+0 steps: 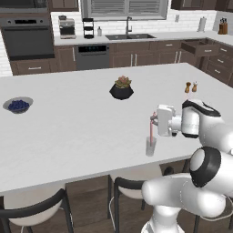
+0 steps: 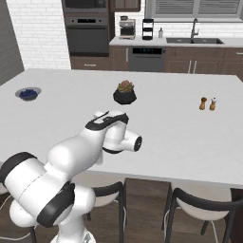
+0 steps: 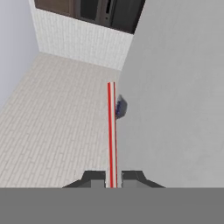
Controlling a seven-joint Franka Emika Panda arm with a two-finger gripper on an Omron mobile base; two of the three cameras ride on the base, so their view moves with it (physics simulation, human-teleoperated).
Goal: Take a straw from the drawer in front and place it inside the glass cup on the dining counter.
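The pinkish-red straw [image 1: 151, 132] stands upright with its lower end inside the clear glass cup [image 1: 150, 148], near the front edge of the white dining counter [image 1: 68, 123]. My gripper [image 1: 154, 120] reaches in sideways from the right and is shut on the straw's top. In the hand view the straw [image 3: 111, 131] runs as a thin red line out from between the two fingertips of the gripper [image 3: 113, 177], along the counter's edge [image 3: 175, 109]. In the right base view my own arm hides the cup and straw. The dark brown drawer [image 1: 200, 48] stands pulled open at the back right.
A black plant pot [image 1: 121, 89] sits mid-counter, salt and pepper shakers [image 1: 191, 87] to its right, a blueberry bowl [image 1: 18, 105] at the far left. Dark chairs [image 1: 132, 184] stand under the counter's near edge. The sink and oven line the back wall.
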